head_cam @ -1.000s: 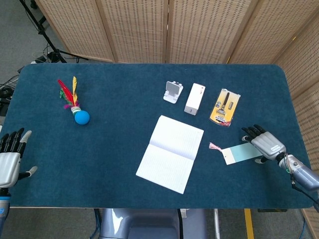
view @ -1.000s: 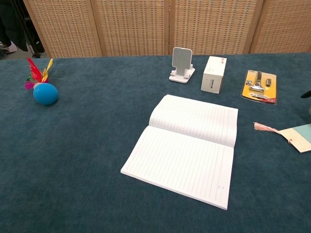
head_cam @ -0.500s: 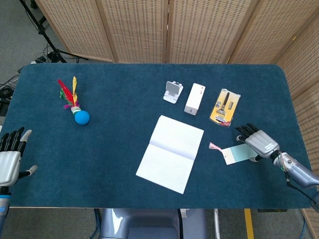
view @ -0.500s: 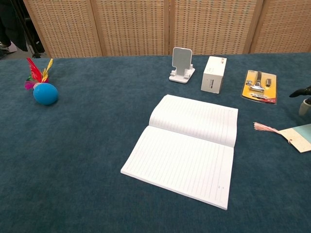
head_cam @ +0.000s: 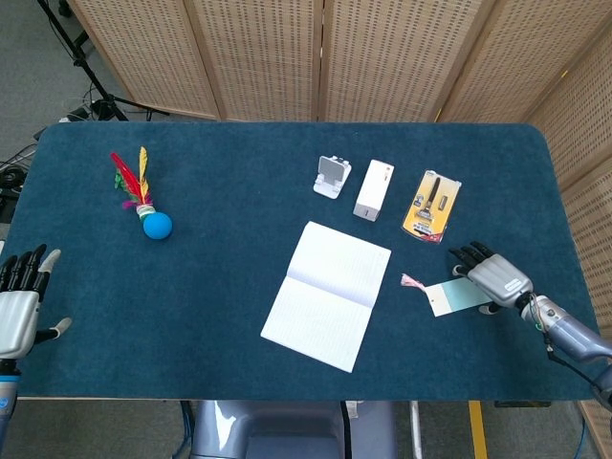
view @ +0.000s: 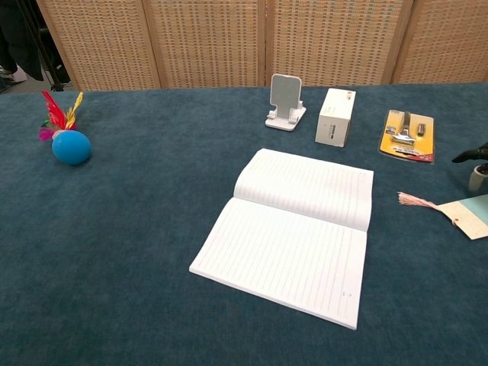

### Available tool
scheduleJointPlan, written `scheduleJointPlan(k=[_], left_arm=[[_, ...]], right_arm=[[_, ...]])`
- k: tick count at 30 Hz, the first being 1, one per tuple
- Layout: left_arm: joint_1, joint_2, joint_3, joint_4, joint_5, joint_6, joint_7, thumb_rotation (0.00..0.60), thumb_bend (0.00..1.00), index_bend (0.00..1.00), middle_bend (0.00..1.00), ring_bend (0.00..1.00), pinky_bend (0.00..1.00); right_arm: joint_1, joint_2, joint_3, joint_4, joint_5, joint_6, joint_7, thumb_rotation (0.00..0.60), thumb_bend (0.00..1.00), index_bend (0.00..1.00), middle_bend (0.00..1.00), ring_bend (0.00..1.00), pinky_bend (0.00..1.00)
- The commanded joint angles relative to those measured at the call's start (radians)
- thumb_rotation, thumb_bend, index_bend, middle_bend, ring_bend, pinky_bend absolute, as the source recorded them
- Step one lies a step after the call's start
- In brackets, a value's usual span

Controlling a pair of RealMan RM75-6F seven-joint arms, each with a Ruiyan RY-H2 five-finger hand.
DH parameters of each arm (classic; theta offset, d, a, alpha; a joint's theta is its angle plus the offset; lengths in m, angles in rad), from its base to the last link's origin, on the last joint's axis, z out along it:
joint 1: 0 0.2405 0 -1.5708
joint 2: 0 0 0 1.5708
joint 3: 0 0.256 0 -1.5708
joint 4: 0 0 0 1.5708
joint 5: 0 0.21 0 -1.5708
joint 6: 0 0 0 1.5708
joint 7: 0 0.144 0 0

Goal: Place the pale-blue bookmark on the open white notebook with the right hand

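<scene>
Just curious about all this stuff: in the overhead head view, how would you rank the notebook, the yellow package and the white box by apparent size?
1. open white notebook, plainly largest.
2. yellow package.
3. white box, only slightly smaller, so that order is unsure.

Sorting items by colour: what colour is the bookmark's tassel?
Pink; the tassel shows best in the chest view.

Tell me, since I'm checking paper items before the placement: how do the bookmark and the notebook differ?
The bookmark is a small pale-blue card with a pink tassel; the notebook is far larger, white and ruled. The bookmark is a single flat piece; the notebook lies open across two pages. The bookmark sits by the right hand; the notebook lies mid-table. Both lie flat on the blue cloth.
</scene>
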Motion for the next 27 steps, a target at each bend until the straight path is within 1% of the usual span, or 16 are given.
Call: scheduleJointPlan(k=[1,6,9,15,20,23,27], left_arm=[[-0.001,0.000,0.001,-0.002,0.002,0.000,0.001,0.600,0.00,0.00,0.00,0.00,0.00],[0.000,0.001,0.002,-0.004,0.005,0.002,0.001,0.600,0.00,0.00,0.00,0.00,0.00],[0.000,0.001,0.003,-0.003,0.004,0.001,-0.001,0.600,0.00,0.00,0.00,0.00,0.00],[-0.001,0.003,0.003,-0.003,0.002,-0.001,-0.005,0.600,0.00,0.00,0.00,0.00,0.00],[-0.001,0.003,0.004,-0.004,0.004,0.000,-0.006,0.600,0.00,0.00,0.00,0.00,0.00],[0.000,0.003,0.005,-0.005,0.006,0.002,-0.007,0.600,0.00,0.00,0.00,0.00,0.00],[0.000,0.003,0.007,-0.005,0.008,0.002,-0.008,0.600,0.00,0.00,0.00,0.00,0.00]], right_arm=[[0.001,-0.007,-0.002,0.004,0.001,0.003,-0.001,0.600,0.00,0.25,0.00,0.00,0.00],[0.007,-0.019,-0.007,0.009,0.002,-0.005,-0.004,0.600,0.00,0.26,0.00,0.00,0.00],[0.009,-0.026,-0.008,0.011,0.003,-0.009,-0.007,0.600,0.00,0.29,0.00,0.00,0.00],[0.008,-0.049,-0.006,0.028,0.014,-0.011,-0.009,0.600,0.00,0.42,0.00,0.00,0.00],[0.001,-0.053,-0.005,0.036,0.021,0.001,0.004,0.600,0.08,0.49,0.00,0.00,0.00],[-0.005,-0.052,0.000,0.033,0.029,0.021,0.020,0.600,0.12,0.51,0.00,0.00,0.00],[-0.010,-0.048,0.006,0.023,0.034,0.046,0.034,0.600,0.14,0.51,0.00,0.00,0.00]])
